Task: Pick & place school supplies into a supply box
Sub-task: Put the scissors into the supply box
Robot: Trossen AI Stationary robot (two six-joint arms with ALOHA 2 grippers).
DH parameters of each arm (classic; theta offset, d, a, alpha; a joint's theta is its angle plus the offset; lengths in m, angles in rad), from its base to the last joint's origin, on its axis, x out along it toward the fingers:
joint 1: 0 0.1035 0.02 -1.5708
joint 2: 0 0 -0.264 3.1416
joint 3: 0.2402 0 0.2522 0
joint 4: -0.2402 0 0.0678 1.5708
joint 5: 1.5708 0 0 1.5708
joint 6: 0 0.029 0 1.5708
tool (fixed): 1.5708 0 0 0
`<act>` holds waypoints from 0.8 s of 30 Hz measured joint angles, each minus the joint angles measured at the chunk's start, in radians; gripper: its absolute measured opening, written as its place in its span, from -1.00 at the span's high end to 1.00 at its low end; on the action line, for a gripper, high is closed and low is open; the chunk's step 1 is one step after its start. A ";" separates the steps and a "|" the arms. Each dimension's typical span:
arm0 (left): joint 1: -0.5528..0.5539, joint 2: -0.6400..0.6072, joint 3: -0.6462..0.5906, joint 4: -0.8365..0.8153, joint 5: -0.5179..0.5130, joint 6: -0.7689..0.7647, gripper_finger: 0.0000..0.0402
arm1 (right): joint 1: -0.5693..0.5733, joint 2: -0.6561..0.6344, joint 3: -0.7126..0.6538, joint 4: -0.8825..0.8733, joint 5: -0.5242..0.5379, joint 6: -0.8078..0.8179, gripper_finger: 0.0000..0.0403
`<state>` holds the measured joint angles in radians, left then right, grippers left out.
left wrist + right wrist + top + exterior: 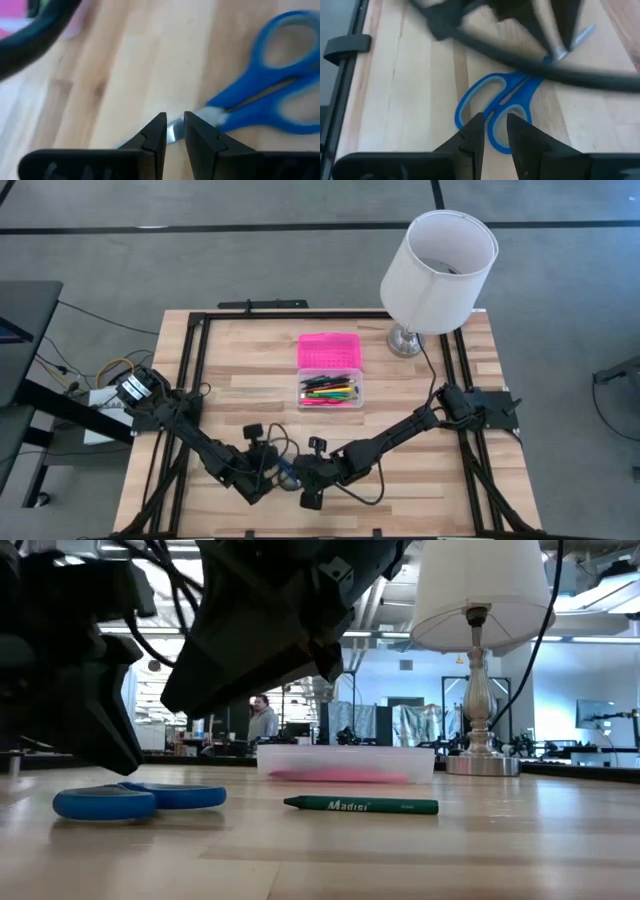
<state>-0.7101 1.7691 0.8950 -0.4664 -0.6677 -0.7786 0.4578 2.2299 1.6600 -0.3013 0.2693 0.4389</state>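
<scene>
Scissors (495, 112) with blue handles lie flat on the wooden table (250, 370), near its front edge, between the two arms. Left gripper (174, 131) hangs low over the blade end: its fingers stand narrowly apart with the metal blade showing in the gap between them; whether the pads touch the blade cannot be told. Right gripper (494, 131) hovers at the handle end, fingers also narrowly parted, just above one blue loop and holding nothing. Green crayon (362, 805) lies alone on the table, just beside the scissors in the low view. Box (331, 390) sits well apart, toward the middle of the table, its clear base filled with mixed pens and pencils and its pink lid (329, 350) lying open behind it. Lamp (437, 275) with a white shade stands at the far right corner. Beyond the table, a person (263, 720) stands in the room.
</scene>
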 joint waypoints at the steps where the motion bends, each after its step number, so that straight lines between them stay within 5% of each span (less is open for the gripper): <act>1: 0.001 0.000 -0.003 -0.022 -0.007 -0.025 0.70 | 0.002 0.000 0.000 0.006 0.007 0.000 0.63; 11: 0.023 -0.003 -0.133 0.020 -0.092 -0.102 0.70 | 0.028 0.082 0.000 0.170 -0.020 -0.136 0.63; 24: 0.028 -0.004 -0.137 0.035 -0.052 -0.131 0.70 | -0.002 0.083 -0.001 0.048 0.069 -0.120 0.63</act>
<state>-0.6823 1.7653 0.7579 -0.4316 -0.7194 -0.9097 0.4556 2.3131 1.6595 -0.2533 0.3382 0.3194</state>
